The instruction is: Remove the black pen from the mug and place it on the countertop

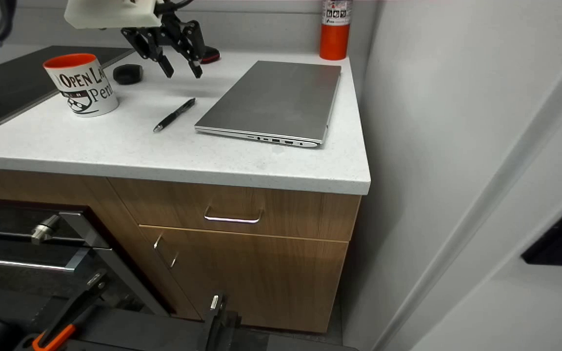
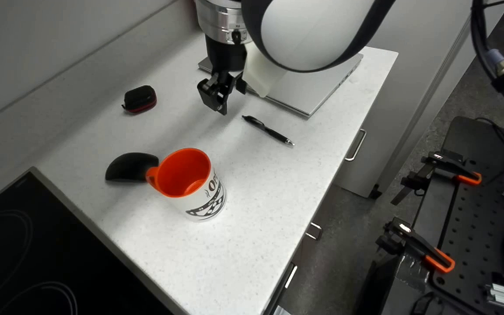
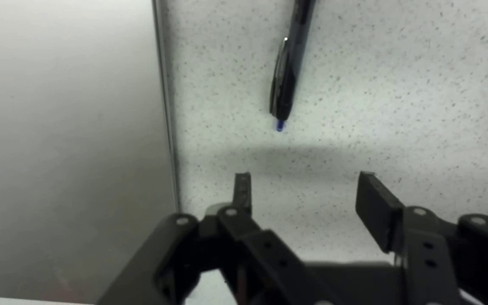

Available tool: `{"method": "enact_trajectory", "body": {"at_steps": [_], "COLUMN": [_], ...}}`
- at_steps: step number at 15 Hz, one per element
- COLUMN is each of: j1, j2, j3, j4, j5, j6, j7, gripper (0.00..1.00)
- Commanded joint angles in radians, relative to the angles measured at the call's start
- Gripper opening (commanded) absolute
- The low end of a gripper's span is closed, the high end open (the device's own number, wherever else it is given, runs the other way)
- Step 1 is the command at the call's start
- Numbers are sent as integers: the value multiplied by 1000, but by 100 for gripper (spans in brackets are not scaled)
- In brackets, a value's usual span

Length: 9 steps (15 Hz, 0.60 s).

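Observation:
The black pen [image 1: 174,115] lies flat on the white countertop [image 1: 242,170], between the mug and the laptop. It also shows in an exterior view [image 2: 268,130] and at the top of the wrist view [image 3: 293,67], its far end cut off there. The white mug [image 1: 88,92] with orange-red rim and black lettering stands upright; its inside looks empty in an exterior view [image 2: 208,203]. My gripper [image 1: 182,74] is open and holds nothing. It hovers above the countertop, behind the pen's clip end. In the wrist view, the fingers [image 3: 304,174] are wide apart, below the pen's end.
A closed grey laptop [image 1: 276,100] lies beside the pen. A black rounded object [image 2: 130,167] sits by the mug's handle. A small black and red case [image 2: 139,99] lies near the wall. A red canister [image 1: 334,41] stands at the back corner. A black cooktop [image 2: 20,245] borders the counter.

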Motion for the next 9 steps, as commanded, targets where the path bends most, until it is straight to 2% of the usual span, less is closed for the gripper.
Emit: {"method": "enact_trajectory", "body": {"at_steps": [1, 3, 4, 5, 9], "j1": [21, 14, 2, 16, 16], "j2": [12, 11, 6, -1, -1], "j3": [-22, -11, 15, -16, 0], "j4": [19, 20, 13, 6, 7], "j5": [19, 63, 140, 66, 123], "j6": [23, 19, 22, -1, 0], "j7": [19, -6, -68, -23, -52], "gripper": [99, 100, 100, 100, 100]}}
